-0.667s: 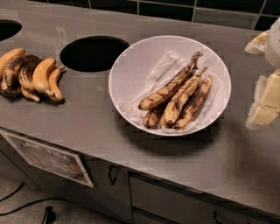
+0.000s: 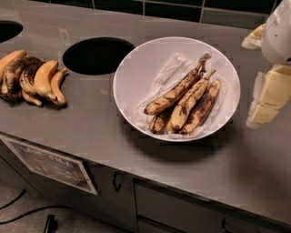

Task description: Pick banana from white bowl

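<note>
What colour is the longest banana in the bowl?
Camera view: the banana is dull yellow, streaked brown-black; the gripper sits right of the bowl.

Counter (image 2: 91,132) bears white bowl (image 2: 150,59), bananas (image 2: 34,79); gripper (image 2: 266,98) seemingly right.

Grey metal counter (image 2: 91,132) filled most of the view, with a dull sheen. Round dark hole (image 2: 96,55) cut in it at 11 o'clock. Part of a second hole (image 2: 7,29) at 10, on the edge. Dark tiled wall (image 2: 173,9) with pale grout at 12. Cabinet fronts (image 2: 173,205) with a dark handle (image 2: 116,182) at 6; sign (image 2: 50,164) at 8. Floor (image 2: 13,191) with black cables (image 2: 18,209) at 7. The gripper (image 2: 266,98) hung at 3 o'clock over the counter.
</note>
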`<state>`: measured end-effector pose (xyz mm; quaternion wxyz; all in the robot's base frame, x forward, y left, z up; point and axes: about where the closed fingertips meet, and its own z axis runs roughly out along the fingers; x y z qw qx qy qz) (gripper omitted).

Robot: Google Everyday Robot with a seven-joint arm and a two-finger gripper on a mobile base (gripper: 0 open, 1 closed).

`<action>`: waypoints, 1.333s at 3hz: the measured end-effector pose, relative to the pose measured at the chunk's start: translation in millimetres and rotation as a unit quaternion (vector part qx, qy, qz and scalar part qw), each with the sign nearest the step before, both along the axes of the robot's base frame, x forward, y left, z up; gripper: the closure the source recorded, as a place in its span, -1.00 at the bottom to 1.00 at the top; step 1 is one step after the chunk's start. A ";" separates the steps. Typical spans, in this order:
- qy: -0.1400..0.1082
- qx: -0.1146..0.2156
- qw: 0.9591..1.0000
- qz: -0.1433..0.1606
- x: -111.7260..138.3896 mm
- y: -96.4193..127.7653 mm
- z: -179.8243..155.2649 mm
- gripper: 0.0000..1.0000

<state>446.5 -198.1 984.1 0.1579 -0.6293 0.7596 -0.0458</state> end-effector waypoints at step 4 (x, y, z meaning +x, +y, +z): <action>0.021 -0.034 0.980 0.197 32.4 129.3 -25.2 -1.00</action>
